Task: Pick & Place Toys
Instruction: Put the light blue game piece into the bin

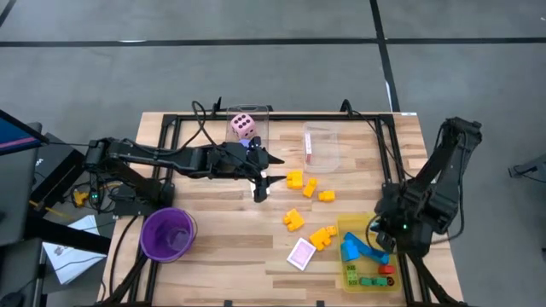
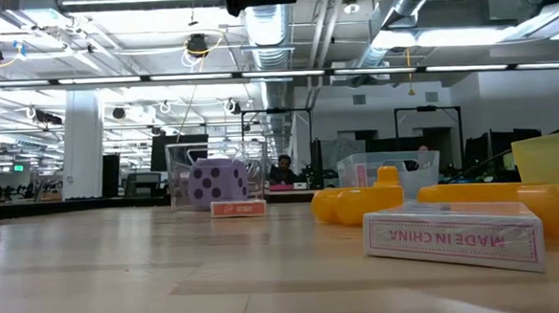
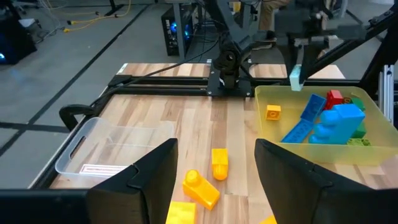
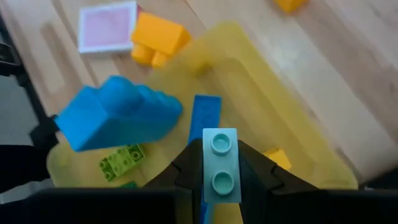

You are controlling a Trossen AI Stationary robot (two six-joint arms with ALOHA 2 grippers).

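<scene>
High view: the worktop (image 1: pixel 213 247) carries two clear boxes, one purple cup (image 1: pixel 168 234) near the left edge, and one yellow tray (image 1: pixel 345 226) at the front right corner. The left clear box (image 1: pixel 260 115) by the rear edge holds one pink die (image 1: pixel 242 126); the right clear box (image 1: pixel 322 147) beside it holds a flat card. Five yellow blocks (image 1: pixel 295 179) lie loose at mid-worktop, and one pink-white card box (image 1: pixel 301 253) lies near the front edge beside the tray. The left gripper (image 1: pixel 261 189) hangs just left of the rear yellow blocks, apart from them; the right gripper (image 1: pixel 381 230) is over the tray. Low view: one dotted die, the card box and yellow blocks are visible; part of the left gripper shows at the top edge. Left wrist view: the left fingers (image 3: pixel 152 180) stand apart, gripping nothing, with three yellow blocks on the wood between and beyond them; the tray ahead holds blue, red, green and one small yellow piece. Right wrist view: the right gripper is clamped on one pale teal two-stud block (image 4: pixel 220 165), held above the tray; below it lie one large blue block (image 4: pixel 115 121), one flat blue piece, one green block and one yellow piece.
</scene>
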